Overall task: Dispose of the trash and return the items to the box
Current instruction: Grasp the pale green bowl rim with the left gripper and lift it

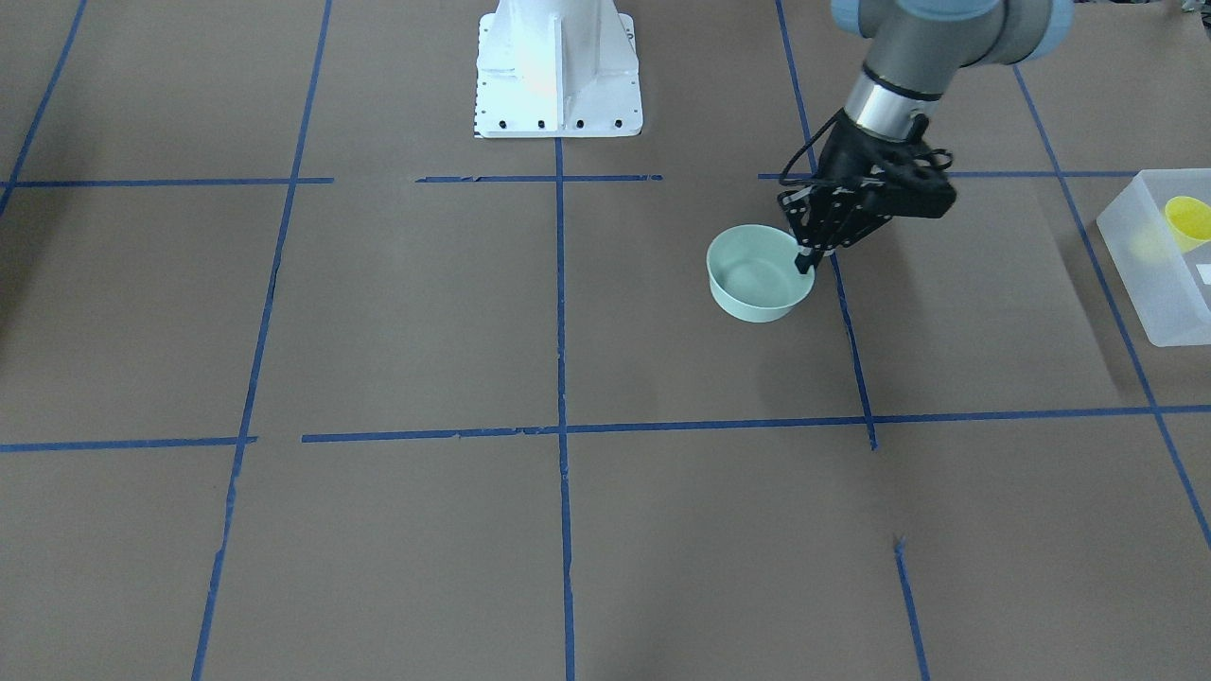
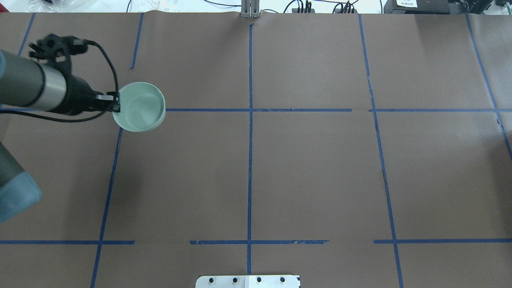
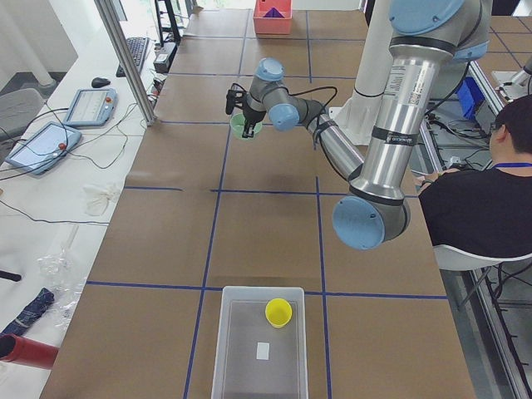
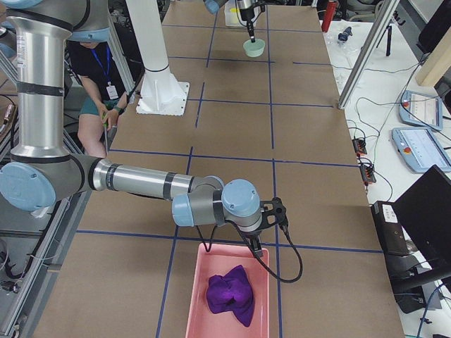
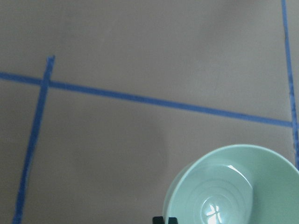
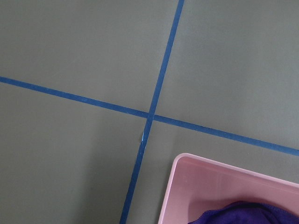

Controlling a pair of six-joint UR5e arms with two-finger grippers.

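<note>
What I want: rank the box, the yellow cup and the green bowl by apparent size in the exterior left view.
1. The box: largest, nearest the camera.
2-3. The yellow cup and the green bowl: they look about alike. The bowl sits far off and the cup is near, inside the box, so no ranking.

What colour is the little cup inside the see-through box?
Yellow. The cup shows best in the exterior left view, standing inside the box.
</note>
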